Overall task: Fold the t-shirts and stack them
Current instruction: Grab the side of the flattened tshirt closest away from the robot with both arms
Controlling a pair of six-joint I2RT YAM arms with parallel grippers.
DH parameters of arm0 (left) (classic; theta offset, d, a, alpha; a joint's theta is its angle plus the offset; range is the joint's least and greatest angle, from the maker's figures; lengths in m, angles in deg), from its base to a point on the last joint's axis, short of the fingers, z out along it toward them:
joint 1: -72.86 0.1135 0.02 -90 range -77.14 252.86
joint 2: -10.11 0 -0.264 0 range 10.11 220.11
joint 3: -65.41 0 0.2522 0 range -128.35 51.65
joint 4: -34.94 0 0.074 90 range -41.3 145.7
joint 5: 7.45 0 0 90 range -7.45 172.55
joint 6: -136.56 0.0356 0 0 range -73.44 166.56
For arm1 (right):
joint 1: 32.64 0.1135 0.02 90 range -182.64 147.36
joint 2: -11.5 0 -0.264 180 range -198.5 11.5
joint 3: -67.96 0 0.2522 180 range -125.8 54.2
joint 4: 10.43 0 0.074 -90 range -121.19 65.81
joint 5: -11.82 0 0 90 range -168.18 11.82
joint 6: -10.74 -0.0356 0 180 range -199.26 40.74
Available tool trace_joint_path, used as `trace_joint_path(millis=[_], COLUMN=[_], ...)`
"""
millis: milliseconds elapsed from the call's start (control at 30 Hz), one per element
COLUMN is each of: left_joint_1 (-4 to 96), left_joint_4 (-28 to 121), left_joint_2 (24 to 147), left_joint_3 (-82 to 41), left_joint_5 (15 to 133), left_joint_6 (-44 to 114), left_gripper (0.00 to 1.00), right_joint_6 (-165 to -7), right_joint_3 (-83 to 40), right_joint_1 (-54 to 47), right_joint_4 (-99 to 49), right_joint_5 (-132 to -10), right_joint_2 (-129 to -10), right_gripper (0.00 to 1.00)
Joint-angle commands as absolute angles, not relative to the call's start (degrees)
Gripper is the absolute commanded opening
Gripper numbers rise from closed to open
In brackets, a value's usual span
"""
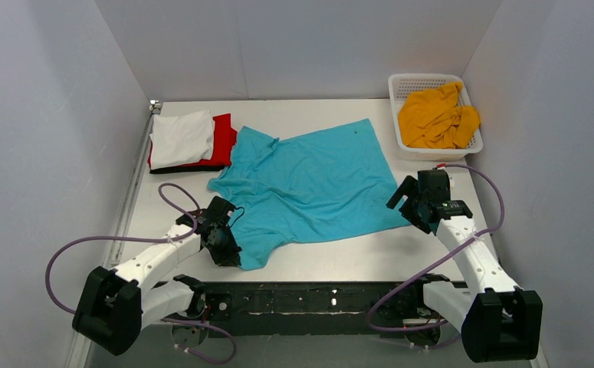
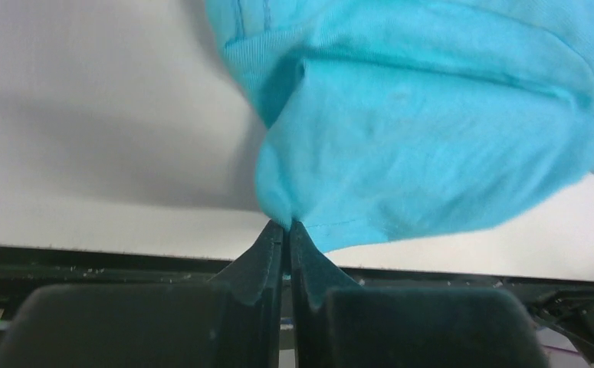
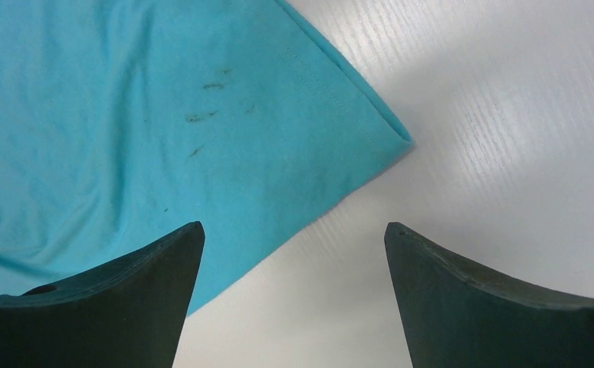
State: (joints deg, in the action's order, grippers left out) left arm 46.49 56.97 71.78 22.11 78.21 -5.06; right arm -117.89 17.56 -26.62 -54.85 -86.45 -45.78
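Turquoise t-shirt (image 1: pixel 309 180) lies spread mid-tabletop (image 1: pixel 316 111), wrinkled, hem toward the right, collar end toward the left. Left hand (image 2: pixel 287 226) is pinched tight on the cloth at the shirt's near-left corner, apparently a sleeve edge; the fabric bunches just above the fingertips. Right hand (image 3: pixel 293 230) stands wide and holds nothing, low by the near-right hem corner: one finger over cloth, the other over bare tabletop, the corner just ahead. Far left: white t-shirt (image 1: pixel 180 138) folded atop red t-shirt (image 1: pixel 223 142), with the edge of a black t-shirt (image 1: pixel 172 169) showing beneath. Mustard t-shirt (image 1: pixel 438 116) sits crumpled in the basket (image 1: pixel 424 77) at far right. Handling judgement: thin, light, limp knit; it will not hold shape, and it will likely drape, drag on the surface and rope up if lifted from one point. Best taken at hemmed corners or seams, where doubled cloth gives the fingers bite, with both hands keeping the edge taut. Small dark specks near the hem; nature unclear.
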Motion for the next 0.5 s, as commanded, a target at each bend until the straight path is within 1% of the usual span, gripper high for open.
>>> trace_joint_path(millis=[0,67,233,467], left_joint_1=[46.22,46.14,46.05,45.96], left_joint_4=[71.64,74.66,80.13,79.92], left_joint_2=[63.29,59.32,52.5,50.08], left_joint_3=[22.82,23.35,26.24,28.01], left_joint_5=[76.15,74.15,72.88,72.12], left_joint_6=[-7.25,-9.44,-13.89,-16.47], left_gripper=[0.0,0.0,0.0,0.0], right_joint_6=[-118.24,-117.54,-116.22,-115.98], right_joint_3=[15.1,15.31,15.74,16.73], right_joint_1=[-29.6,-30.4,-31.87,-35.49], right_joint_4=[-56.78,-57.22,-59.65,-58.2], right_joint_5=[-81.56,-78.92,-78.97,-79.42], right_joint_2=[-47.6,-48.02,-48.59,-50.5], right_gripper=[0.93,0.91,0.91,0.89])
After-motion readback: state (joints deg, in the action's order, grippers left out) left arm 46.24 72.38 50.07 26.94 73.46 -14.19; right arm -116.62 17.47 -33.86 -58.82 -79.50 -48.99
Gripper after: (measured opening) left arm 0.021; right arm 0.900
